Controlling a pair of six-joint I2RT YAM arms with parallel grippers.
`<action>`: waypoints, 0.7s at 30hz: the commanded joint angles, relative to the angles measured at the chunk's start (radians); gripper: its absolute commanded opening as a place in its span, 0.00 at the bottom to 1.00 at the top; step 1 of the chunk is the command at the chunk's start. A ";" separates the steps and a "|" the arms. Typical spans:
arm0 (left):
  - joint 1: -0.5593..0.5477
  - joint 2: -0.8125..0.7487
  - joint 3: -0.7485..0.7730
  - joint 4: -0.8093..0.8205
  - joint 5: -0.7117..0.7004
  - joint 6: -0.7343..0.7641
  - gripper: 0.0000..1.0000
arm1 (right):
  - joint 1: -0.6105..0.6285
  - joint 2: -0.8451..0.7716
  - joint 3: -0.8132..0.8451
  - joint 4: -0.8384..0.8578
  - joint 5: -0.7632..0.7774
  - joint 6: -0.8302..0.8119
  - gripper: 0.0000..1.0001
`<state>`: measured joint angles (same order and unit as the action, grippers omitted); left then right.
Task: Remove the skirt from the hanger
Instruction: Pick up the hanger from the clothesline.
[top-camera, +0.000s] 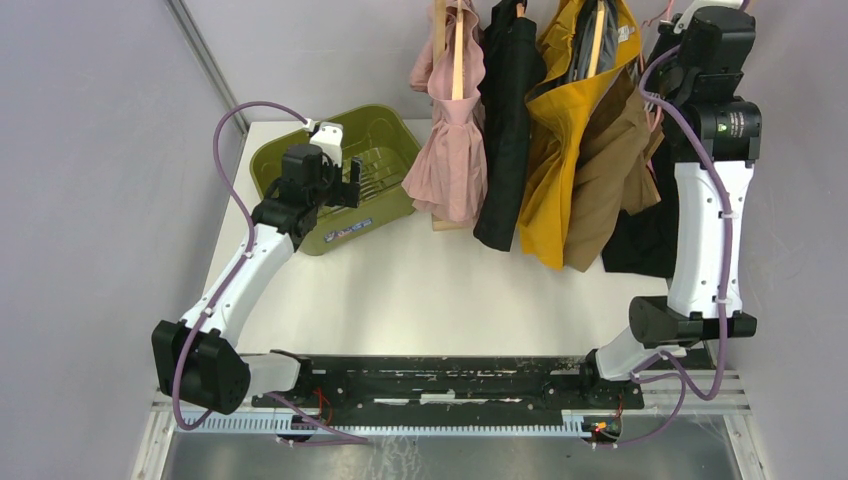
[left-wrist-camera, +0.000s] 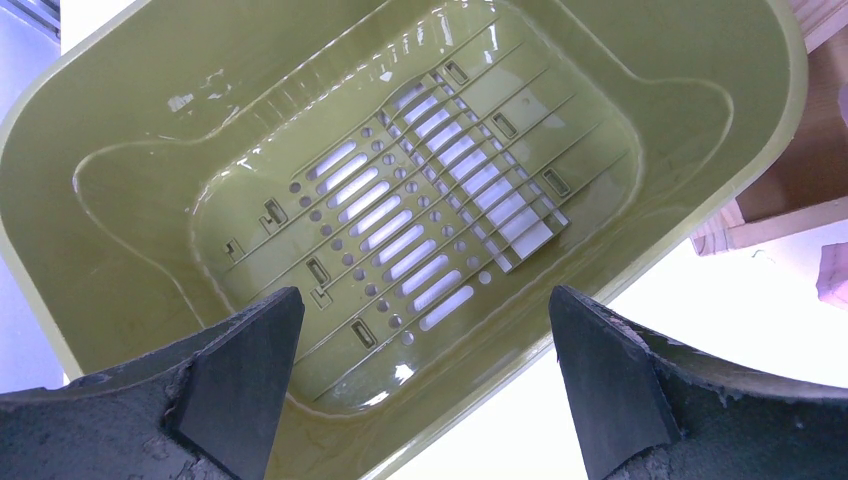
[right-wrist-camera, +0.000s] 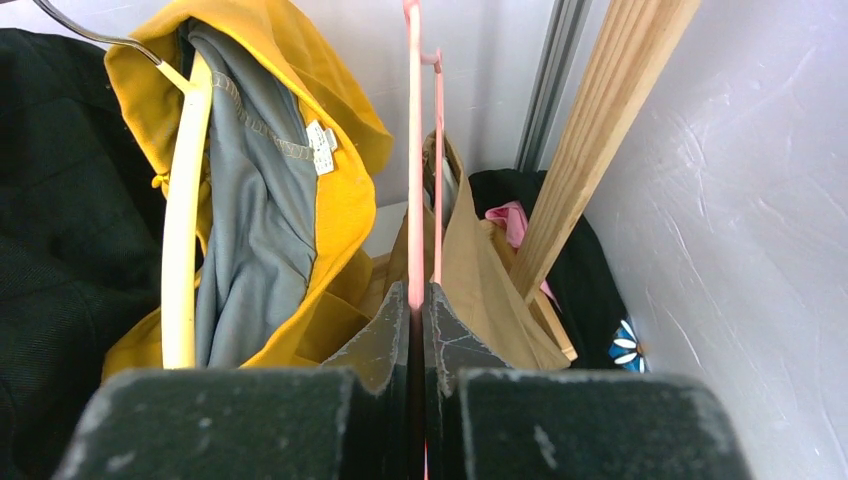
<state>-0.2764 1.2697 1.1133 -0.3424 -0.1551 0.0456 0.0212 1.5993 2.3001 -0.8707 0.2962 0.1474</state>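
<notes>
One upright pink hanger is clenched in the right gripper, tan skirt hanging just beyond. Left gripper gapes far off, frame left.

We're standing in a robotics lab cell, and it shows. Plain grey walls box the place in, with a bare metal post in the far left corner. A left arm and a right arm sit bolted to a black rail on the near edge of a white bench, purple cables looping loose. At the far side there's a row of clothes on hangers, with a green basket to its left.
</notes>
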 joint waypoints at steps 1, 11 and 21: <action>0.003 -0.030 0.010 0.042 0.004 0.020 1.00 | 0.001 -0.066 0.041 0.163 0.008 -0.003 0.01; 0.002 -0.023 0.020 0.033 0.020 0.016 0.99 | 0.007 -0.194 -0.137 0.144 0.011 0.013 0.01; -0.014 0.026 0.088 0.009 0.074 0.003 0.98 | 0.011 -0.409 -0.525 0.151 -0.090 0.122 0.01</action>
<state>-0.2775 1.2785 1.1213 -0.3447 -0.1307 0.0452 0.0261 1.2812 1.9110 -0.8436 0.2695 0.1921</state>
